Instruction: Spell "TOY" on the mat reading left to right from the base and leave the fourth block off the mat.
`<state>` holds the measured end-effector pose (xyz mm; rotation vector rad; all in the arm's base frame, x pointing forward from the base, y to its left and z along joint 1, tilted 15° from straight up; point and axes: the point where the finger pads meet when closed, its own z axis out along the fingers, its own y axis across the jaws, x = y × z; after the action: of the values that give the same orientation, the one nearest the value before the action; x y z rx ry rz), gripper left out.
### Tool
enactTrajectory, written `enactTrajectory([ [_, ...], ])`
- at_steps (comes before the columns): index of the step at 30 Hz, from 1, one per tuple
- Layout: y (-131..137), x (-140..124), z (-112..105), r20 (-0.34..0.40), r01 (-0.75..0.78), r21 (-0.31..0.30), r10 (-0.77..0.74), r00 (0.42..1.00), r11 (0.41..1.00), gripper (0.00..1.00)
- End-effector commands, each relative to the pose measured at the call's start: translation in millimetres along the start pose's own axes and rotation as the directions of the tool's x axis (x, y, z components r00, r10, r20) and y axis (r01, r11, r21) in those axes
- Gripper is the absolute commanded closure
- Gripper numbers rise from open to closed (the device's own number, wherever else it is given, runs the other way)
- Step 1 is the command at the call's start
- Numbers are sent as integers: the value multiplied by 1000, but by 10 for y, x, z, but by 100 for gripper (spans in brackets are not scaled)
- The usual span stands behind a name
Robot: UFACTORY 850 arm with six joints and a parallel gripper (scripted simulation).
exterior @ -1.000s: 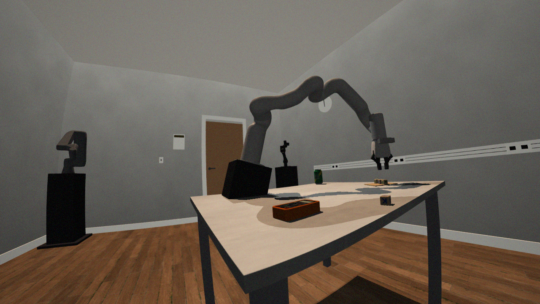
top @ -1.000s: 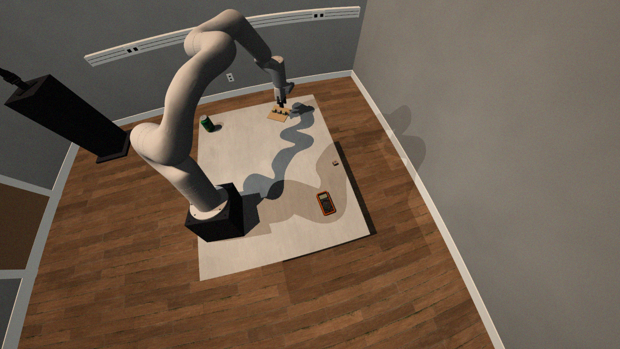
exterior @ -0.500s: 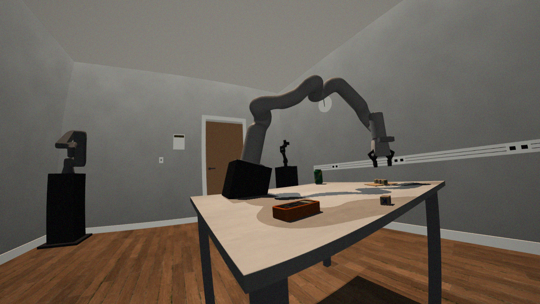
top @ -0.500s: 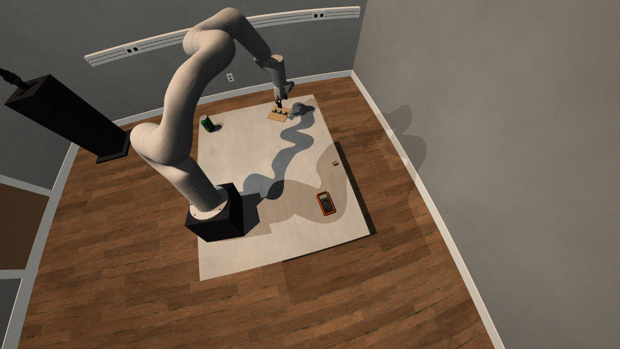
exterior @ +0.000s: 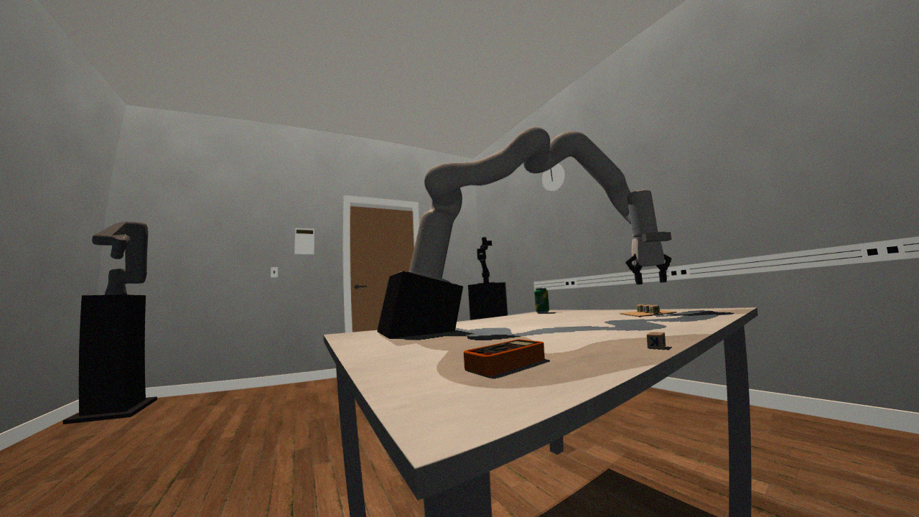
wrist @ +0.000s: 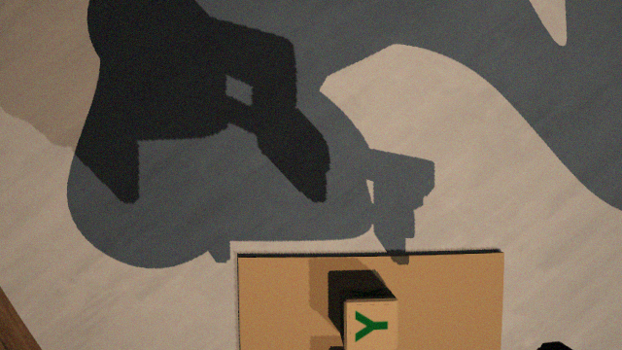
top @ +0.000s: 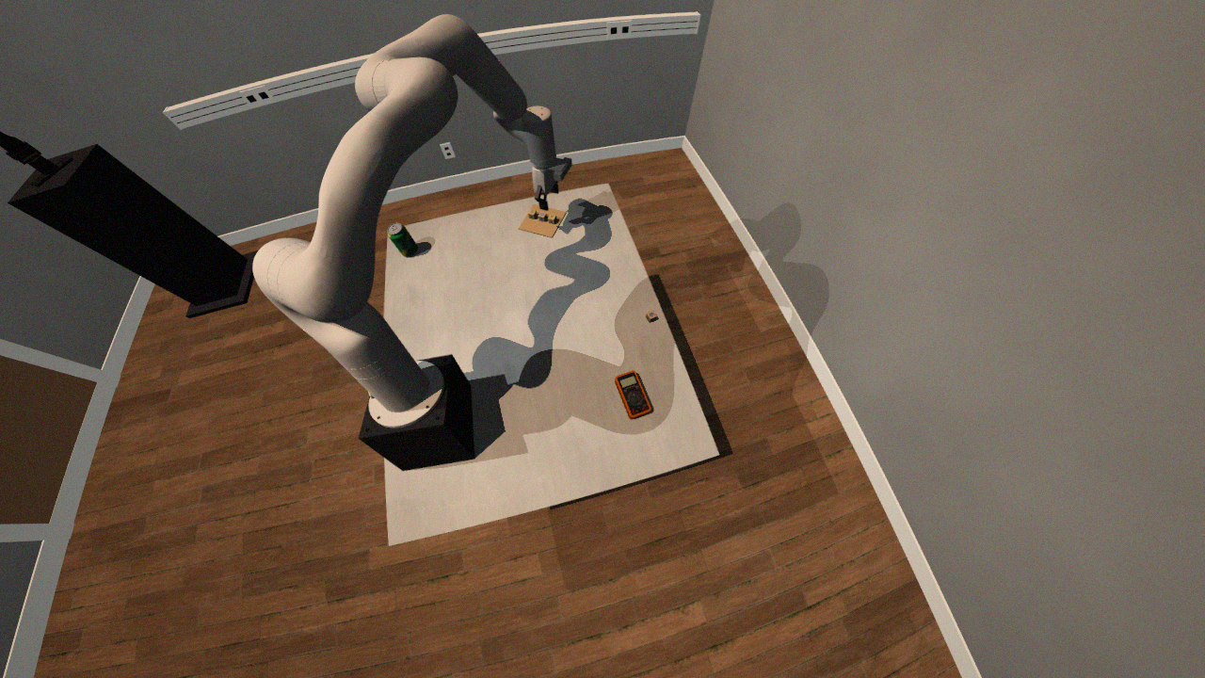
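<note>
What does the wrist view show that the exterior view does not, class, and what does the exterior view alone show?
Only the wrist view shows the green letter on the Y block. Only the exterior view shows the open gripper holding nothing above the row, the K block off the mat, the multimeter and the green can. Both show the tan mat on the table.

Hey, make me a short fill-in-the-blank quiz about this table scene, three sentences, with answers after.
1. The gripper hangs above the mat with its fingers ____.
2. The wrist view shows a block bearing the green letter ____.
3. The lone block sits ____ the mat.

Answers: open; Y; off
</note>
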<state>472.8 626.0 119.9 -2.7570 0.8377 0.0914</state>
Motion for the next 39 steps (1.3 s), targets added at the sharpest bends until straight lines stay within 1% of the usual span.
enactTrajectory([
  [1, -13, 0, -53, 0, 0, 3, 0, 1000, 1000, 0],
  [5, -13, 0, -174, 0, 0, 3, 0, 1000, 1000, 0],
  [10, -12, 0, -411, 0, 0, 3, 0, 1000, 1000, 0],
  [12, -12, 0, -411, 0, 0, 3, 0, 1000, 1000, 0],
  [17, -11, 0, -659, 0, 0, 3, 0, 1000, 1000, 0],
  [21, -11, 0, -793, 0, 0, 3, 0, 1000, 1000, 0],
  [25, -11, 0, -843, 0, 0, 3, 0, 1000, 1000, 0],
  [39, -11, 0, -845, 0, 0, 3, 0, 1000, 1000, 0],
])
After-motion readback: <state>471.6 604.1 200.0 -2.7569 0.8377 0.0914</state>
